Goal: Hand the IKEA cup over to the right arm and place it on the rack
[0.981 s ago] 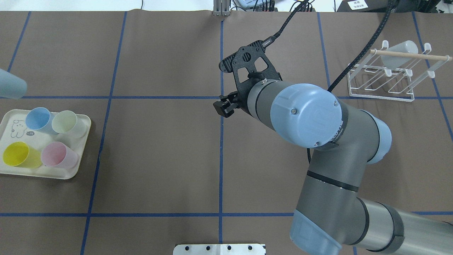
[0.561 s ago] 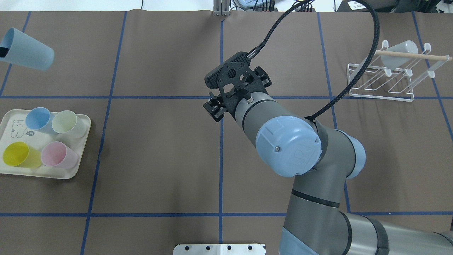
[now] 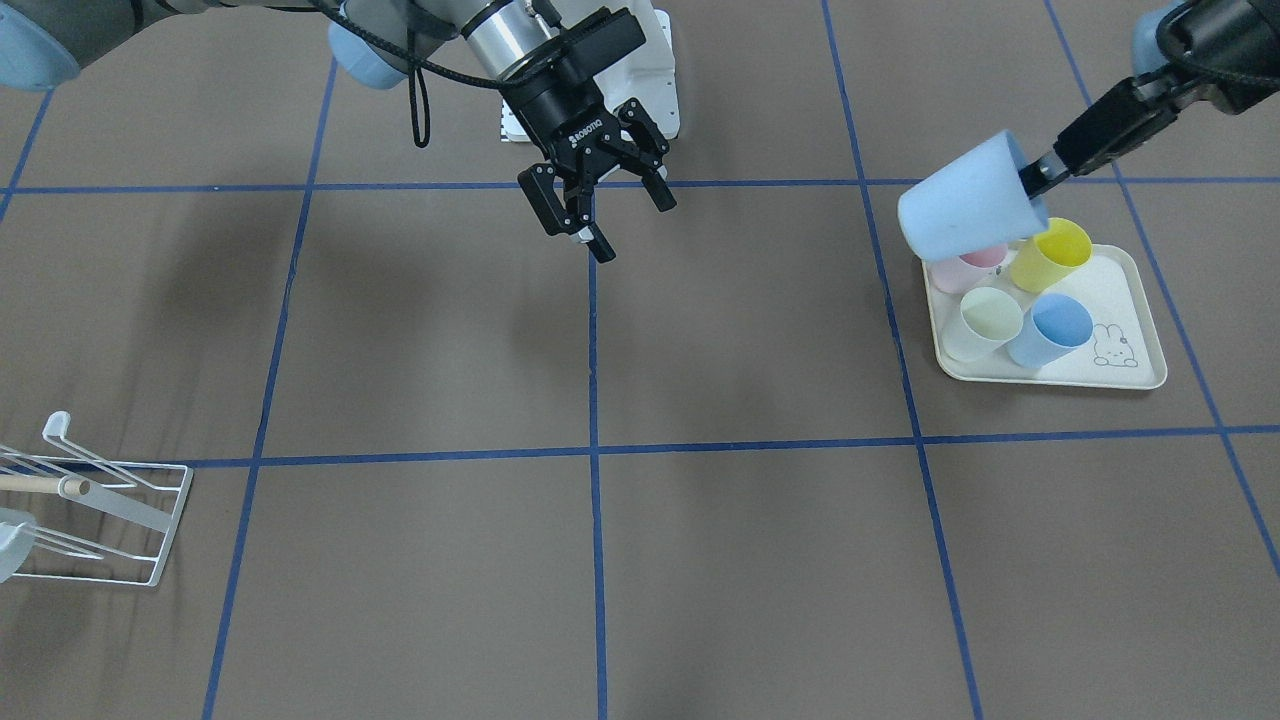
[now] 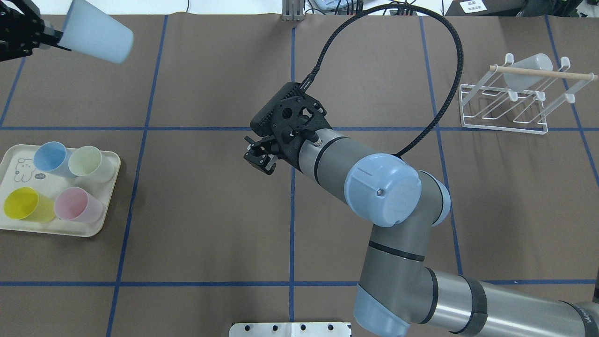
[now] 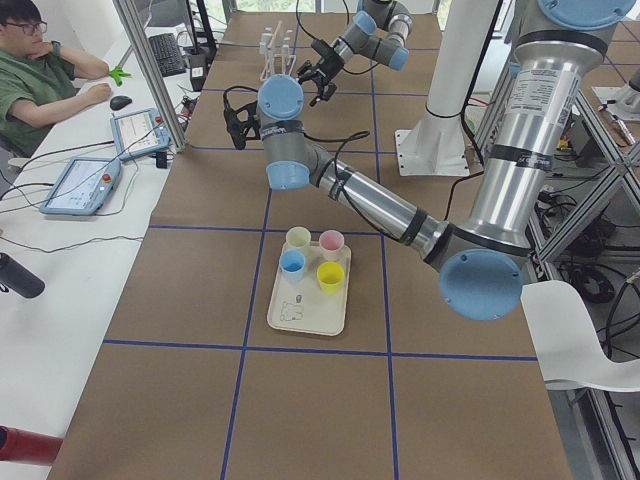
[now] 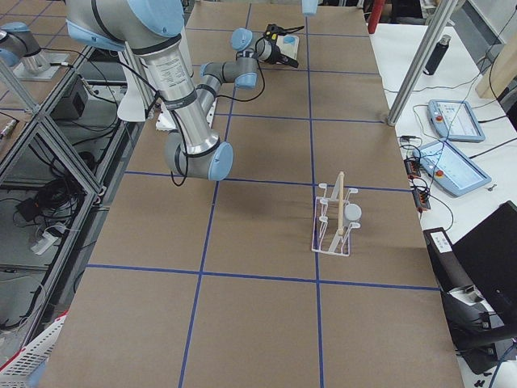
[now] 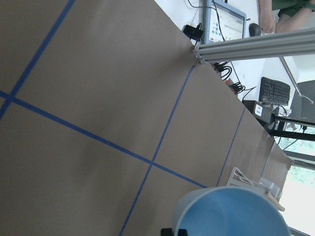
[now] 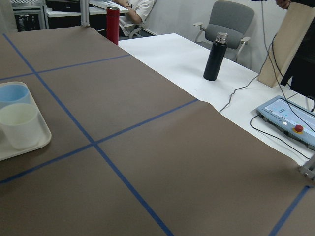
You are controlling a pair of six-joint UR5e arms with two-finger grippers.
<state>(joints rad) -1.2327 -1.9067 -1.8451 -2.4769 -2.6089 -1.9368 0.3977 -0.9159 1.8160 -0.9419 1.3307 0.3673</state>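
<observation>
Blue cup (image 3: 965, 210) aloft, sideways, rim clamped in left jaws; right arm (image 4: 337, 159) outstretched over the table (image 4: 210, 210), jaws apart.

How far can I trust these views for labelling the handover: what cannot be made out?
Left hand: fingertips hidden by the blue cup in the front-facing view; cut by the left edge overhead.
Rack and its pale cup: cut off by the left edge, front-facing view.
Pink cup: mostly behind the blue cup, front-facing view.
</observation>
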